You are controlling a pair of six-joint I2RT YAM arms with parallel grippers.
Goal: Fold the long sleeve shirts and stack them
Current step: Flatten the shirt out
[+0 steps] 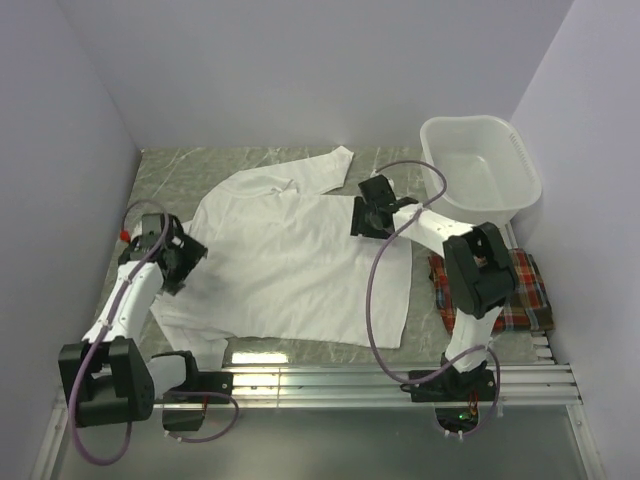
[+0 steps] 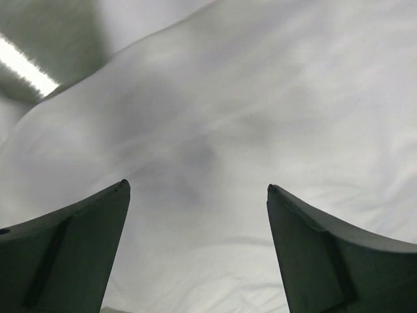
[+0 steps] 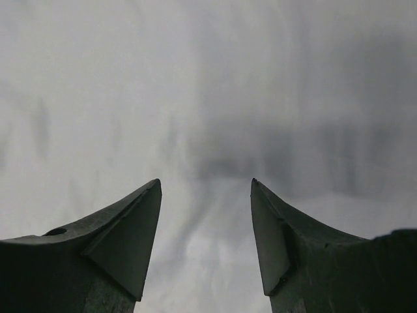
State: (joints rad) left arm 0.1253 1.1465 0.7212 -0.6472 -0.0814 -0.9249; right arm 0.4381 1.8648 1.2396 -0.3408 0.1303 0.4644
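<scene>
Plaid shirt (image 1: 527, 292), folded at the table's (image 1: 180, 170) right edge, is half hidden from me by the right arm (image 1: 478, 265). White shirt (image 1: 290, 260) lies spread mid-table, reaching near the front edge. Left gripper (image 2: 199, 189) and right gripper (image 3: 206, 182) both gape over it, holding nothing; the cloth looks blurred.

Top view: right arm (image 1: 478, 268) covers the plaid shirt (image 1: 527, 292) on its 9 o'clock side, so its collar and sleeves are unreadable. Left arm (image 1: 130, 300) hides the white shirt (image 1: 300, 260) edge at 8 o'clock. Left pincer (image 2: 197, 187) and right pincer (image 3: 206, 181) are cut off at the 6 o'clock frame edge. Cloth under the right one is blurred. Tip-to-cloth contact: can't tell.
</scene>
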